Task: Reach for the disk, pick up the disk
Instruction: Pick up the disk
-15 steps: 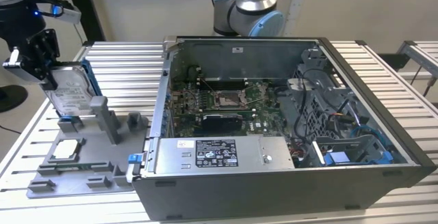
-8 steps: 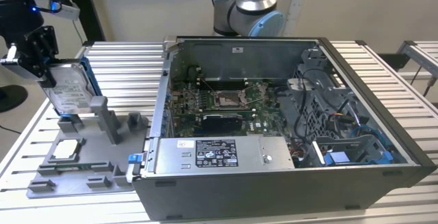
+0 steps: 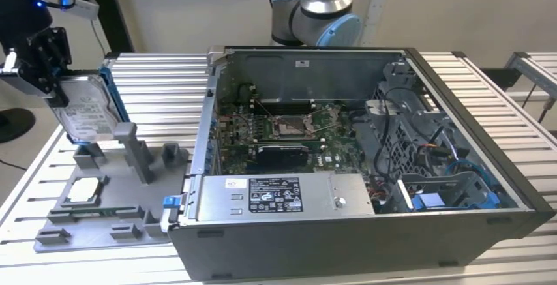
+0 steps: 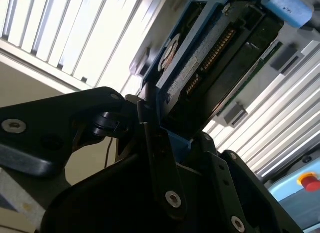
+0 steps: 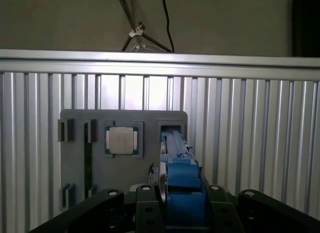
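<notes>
Blue-framed, the disk (image 3: 87,112) stands upright in the clenched jaws at the exterior view's left, its lower edge at the grey tray (image 3: 127,200) slot; I cannot tell whether it is clear. A tilt or slip could snag that edge on the slot posts. The tray holds a square chip (image 3: 83,190); the open computer case (image 3: 348,252) holds its motherboard (image 3: 287,125).

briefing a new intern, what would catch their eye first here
The open computer case fills the middle and the exterior view's right, its motherboard bare. At the exterior view's upper left the gripper is shut on the disk, held upright on edge above the grey tray, where a small square chip lies.
</notes>
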You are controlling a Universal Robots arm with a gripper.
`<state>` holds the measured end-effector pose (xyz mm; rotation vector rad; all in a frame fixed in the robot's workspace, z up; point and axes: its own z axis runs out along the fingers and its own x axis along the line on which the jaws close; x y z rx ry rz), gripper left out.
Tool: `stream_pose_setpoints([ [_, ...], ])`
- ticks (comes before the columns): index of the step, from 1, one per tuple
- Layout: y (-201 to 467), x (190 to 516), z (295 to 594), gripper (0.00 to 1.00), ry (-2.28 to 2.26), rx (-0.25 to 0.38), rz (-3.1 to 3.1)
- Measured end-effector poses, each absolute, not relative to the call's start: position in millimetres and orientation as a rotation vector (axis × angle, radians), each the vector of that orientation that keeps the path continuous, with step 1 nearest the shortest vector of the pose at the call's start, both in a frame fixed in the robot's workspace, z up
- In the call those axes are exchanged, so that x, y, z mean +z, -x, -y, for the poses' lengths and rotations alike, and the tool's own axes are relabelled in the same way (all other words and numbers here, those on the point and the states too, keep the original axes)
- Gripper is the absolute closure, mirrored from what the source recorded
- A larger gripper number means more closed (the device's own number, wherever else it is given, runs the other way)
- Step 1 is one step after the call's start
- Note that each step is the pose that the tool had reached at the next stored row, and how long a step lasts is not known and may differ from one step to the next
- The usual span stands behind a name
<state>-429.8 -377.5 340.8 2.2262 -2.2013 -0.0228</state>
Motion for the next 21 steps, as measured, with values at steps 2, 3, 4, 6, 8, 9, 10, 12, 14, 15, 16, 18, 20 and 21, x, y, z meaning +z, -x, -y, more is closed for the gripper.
stream_pose_setpoints([
  [2,430,343,377,1.0,-2.226,-0.023,2.201],
  [3,430,344,377,1.0,-2.226,-0.023,2.201],
  [4,430,346,377,1.0,-2.226,-0.023,2.201],
  [6,430,348,377,1.0,-2.226,-0.023,2.201],
  [8,430,351,377,1.0,-2.226,-0.023,2.201],
  [9,430,352,377,1.0,-2.226,-0.023,2.201],
  [10,430,354,377,1.0,-2.226,-0.023,2.201],
  [12,430,357,377,1.0,-2.226,-0.023,2.201],
  [14,430,359,377,1.0,-2.226,-0.023,2.201],
  [15,430,361,377,1.0,-2.226,-0.023,2.201],
  [16,430,362,377,1.0,-2.226,-0.023,2.201],
  [18,430,365,377,1.0,-2.226,-0.023,2.201],
  [20,430,368,377,1.0,-2.226,-0.023,2.201],
  [21,430,370,377,1.0,-2.226,-0.023,2.201],
])
